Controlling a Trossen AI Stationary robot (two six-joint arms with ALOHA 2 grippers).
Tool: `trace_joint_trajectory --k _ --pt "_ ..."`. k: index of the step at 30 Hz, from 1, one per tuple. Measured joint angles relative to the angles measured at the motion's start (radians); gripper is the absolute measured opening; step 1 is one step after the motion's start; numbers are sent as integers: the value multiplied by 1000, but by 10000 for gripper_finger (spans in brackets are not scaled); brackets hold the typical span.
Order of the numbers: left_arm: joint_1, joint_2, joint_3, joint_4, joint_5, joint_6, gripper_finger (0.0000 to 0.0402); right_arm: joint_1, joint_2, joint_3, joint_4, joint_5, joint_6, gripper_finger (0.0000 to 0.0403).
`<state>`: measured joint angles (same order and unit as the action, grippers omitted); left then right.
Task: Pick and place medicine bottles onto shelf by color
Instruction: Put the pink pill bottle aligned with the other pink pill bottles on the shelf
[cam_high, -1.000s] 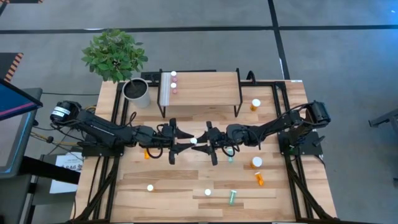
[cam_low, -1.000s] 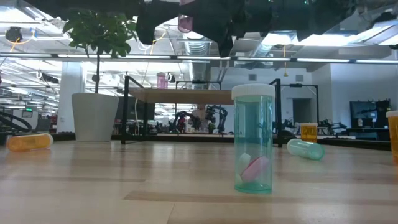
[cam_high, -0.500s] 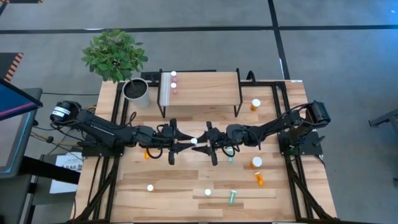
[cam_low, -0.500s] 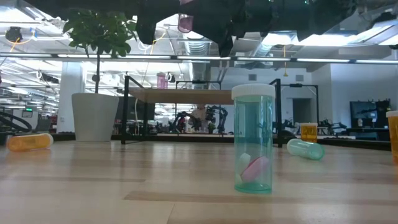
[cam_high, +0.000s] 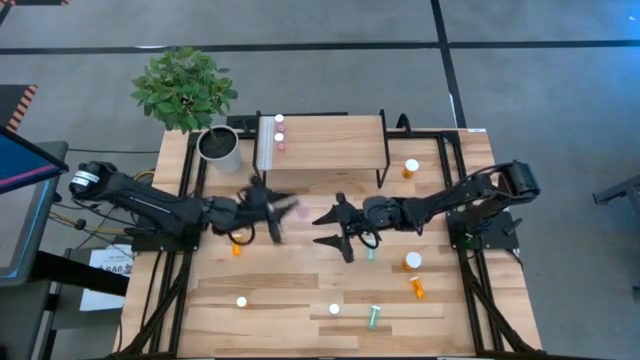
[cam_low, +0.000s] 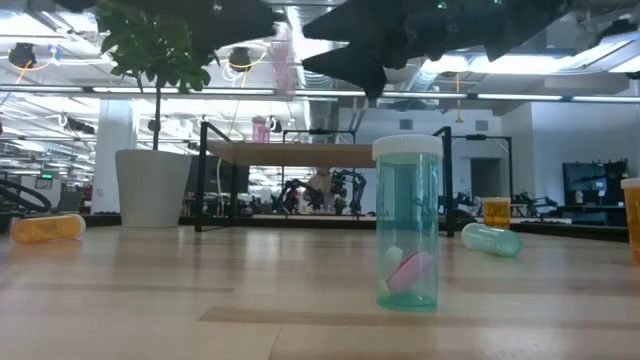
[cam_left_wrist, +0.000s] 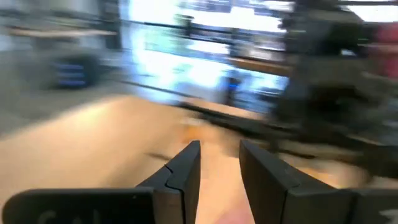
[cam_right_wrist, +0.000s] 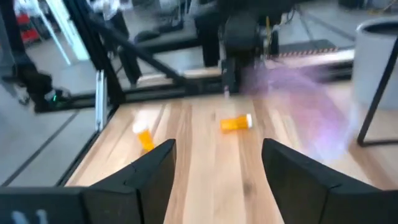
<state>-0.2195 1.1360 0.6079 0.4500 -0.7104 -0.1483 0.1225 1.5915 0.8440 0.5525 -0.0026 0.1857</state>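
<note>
Left claw (cam_high: 283, 208) smeared by motion, its pink bottle (cam_right_wrist: 311, 102) only a blur, orange bottle (cam_low: 632, 218) cut by edge

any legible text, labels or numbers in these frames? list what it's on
None can be read.
White paper sheet on the floor left of the table: dark printing, too small to read.
Yellow sign in the room behind the table, low view: dark marks, too small to read.
Medicine bottles, e.g. the teal one standing nearest the low camera: no label visible.
Wrist views: motion-blurred, no text visible.
</note>
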Motion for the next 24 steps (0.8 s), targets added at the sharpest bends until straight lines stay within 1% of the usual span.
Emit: trace_joint_trajectory --k 2,3,5,6,10,12,15,19,24 --pt "4 -30 0 -65 -149 2 97 0 -15 0 -15 -2 0 261" --pt "11 -44 0 -93 -195 2 97 0 -21 0 -22 -3 0 261" --pt "40 -63 0 -128 -218 -1 97 0 -22 0 -22 -2 -1 261" --pt "55 -66 0 -146 -210 -11 97 0 -22 0 -25 -2 -1 261" --pt "102 -61 0 -171 -86 -50 97 1 -22 0 -26 -2 -1 260" --pt "109 -54 0 -182 -49 -63 97 1 -22 0 -36 -2 -2 260" --pt "109 -55 -4 -197 -34 -70 98 -1 -22 0 -52 -1 -2 260" --pt "109 -55 -5 -286 -29 -104 98 -1 -22 0 -54 1 -8 260" --pt "109 -55 -6 -474 4 -184 101 -6 -22 0 -54 1 -11 260"
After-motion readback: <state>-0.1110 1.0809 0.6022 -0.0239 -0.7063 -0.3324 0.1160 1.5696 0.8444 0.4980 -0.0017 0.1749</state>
